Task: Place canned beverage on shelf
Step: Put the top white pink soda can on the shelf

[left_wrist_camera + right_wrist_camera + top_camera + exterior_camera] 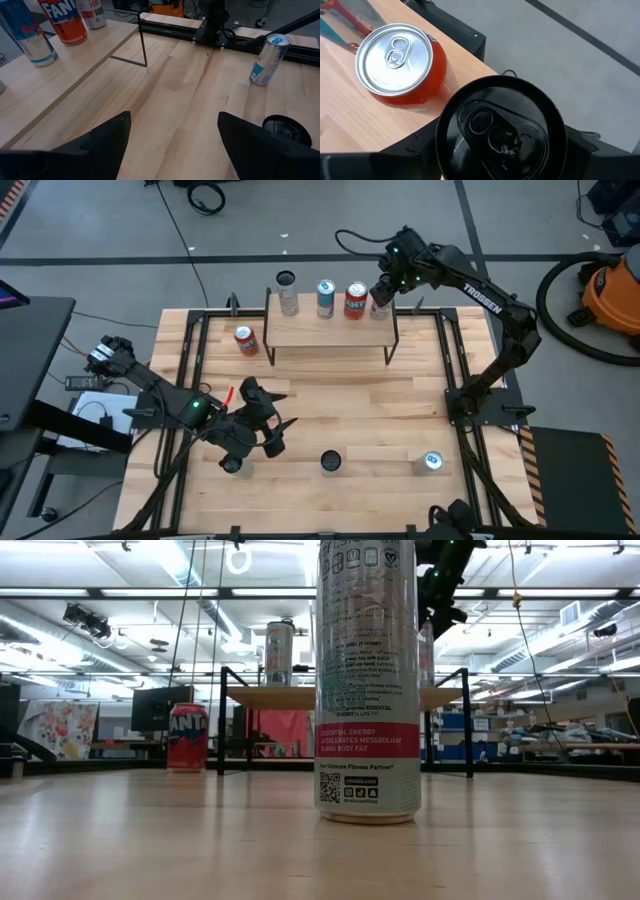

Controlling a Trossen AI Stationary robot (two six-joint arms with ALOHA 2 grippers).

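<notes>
The shelf (330, 330) stands at the table's far side and carries a tall silver can (288, 292), a blue can (326, 298) and an orange can (397, 62). At its right end is a black-topped can (500, 132), with my right gripper (381, 295) shut on it from above. My left gripper (283, 410) hovers open over the table's near left with nothing between its fingers (100, 145). My right gripper has the black-topped can between its two fingers, one on each side of the can's wall (442, 150) below the top rim. The fingers come down steeply from above. The can is upright at the shelf's right end; its foot is hidden.
A red can (246, 340) stands on the table left of the shelf. Three more cans stand along the near edge: (232, 465), (331, 463), which fills the low view, and a blue one (432, 462). Bare tabletop lies between them and the shelf.
</notes>
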